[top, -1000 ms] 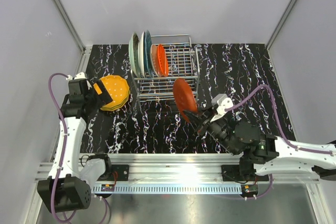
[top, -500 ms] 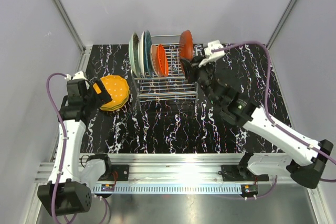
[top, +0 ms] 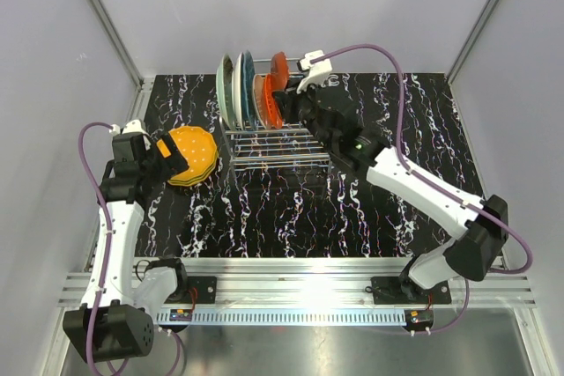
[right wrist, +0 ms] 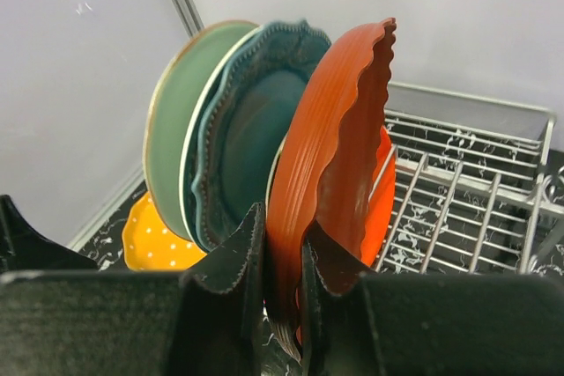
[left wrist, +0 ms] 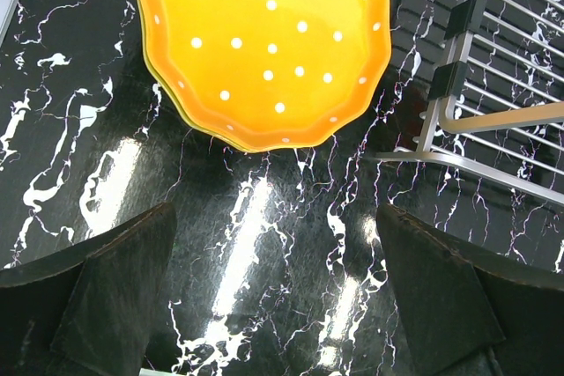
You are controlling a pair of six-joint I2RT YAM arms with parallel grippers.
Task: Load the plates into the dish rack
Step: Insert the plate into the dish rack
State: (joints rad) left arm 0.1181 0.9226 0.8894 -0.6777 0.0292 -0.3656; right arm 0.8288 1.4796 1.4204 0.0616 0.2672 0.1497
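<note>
Now the right claw (right wrist: pixel 284 233) is clamped on the lower rim of an upright red-orange plate (right wrist: pixel 339 129) at the dish rack (right wrist: pixel 458 209). In the rack a mint green plate (right wrist: pixel 172 138), a teal plate (right wrist: pixel 247 129) and a second red-orange plate (right wrist: pixel 381 191) stand on edge. At the rack's 9 o'clock, the left claw (left wrist: pixel 278 253), fingers apart, hovers beside an orange dotted plate (left wrist: pixel 264 41) lying on the surface (left wrist: pixel 79 129).

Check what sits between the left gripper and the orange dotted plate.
Only bare black marbled table lies between the open left gripper and the orange dotted plate, as the left wrist view shows.
</note>
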